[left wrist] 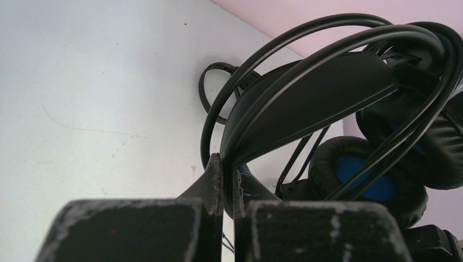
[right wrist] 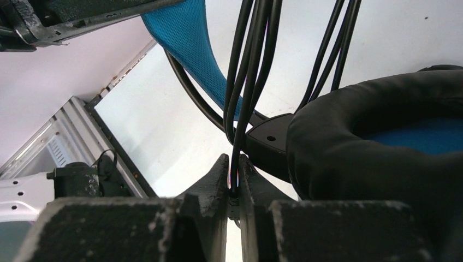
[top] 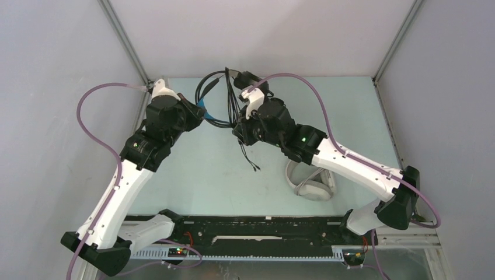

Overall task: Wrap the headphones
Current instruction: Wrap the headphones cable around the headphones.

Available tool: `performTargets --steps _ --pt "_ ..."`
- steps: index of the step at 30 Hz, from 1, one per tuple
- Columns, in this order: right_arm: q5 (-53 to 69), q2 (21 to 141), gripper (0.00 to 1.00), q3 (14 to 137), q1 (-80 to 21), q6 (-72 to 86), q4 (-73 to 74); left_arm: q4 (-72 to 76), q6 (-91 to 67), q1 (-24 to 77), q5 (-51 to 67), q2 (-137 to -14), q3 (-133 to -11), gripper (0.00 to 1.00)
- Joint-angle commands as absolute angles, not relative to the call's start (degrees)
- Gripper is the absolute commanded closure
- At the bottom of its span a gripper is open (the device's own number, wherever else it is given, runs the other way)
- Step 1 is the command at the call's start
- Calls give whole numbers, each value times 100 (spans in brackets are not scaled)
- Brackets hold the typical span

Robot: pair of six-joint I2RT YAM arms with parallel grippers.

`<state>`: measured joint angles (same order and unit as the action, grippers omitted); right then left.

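Between the two grippers hangs one black headset with blue lining, above the table. The left gripper is clenched on its headband. The right gripper pinches its cable, whose several strands rise from the jaws. One white headset lies back along the right arm, partly under it.

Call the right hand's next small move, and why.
Probably sweep the right hand around the black over-ear headset to lay one more turn. It pinches the cable strands, the left hand is clamped on the headband, several loops lie around the headset, and a loose end hangs unwrapped below.
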<state>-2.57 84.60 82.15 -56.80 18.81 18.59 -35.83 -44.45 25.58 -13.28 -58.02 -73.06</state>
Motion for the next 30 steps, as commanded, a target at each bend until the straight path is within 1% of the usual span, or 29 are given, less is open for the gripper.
performTargets --steps 1,5,14,20,25,30 --pt "-600 8325 87 8127 -5713 1731 1529 -2655 -4959 2522 -1143 -5590 -7417 100" --pt "-598 8245 80 7985 -5717 1739 1372 -2639 -5003 2522 -1069 -5590 -7427 100" --pt "-954 8170 84 7928 -5721 1733 1288 -2566 -5204 2522 -755 -5582 -7414 100" --pt "-1079 8059 82 7928 -5723 1731 1096 -2440 -5200 2522 -665 -5593 -7261 100" --pt "-1193 7981 76 7928 -5727 1692 977 -2205 -5212 2522 -593 -5534 -7015 100" --pt "-1419 7998 75 7857 -5722 1395 759 -2301 -5178 2522 -574 -5515 -7048 100"
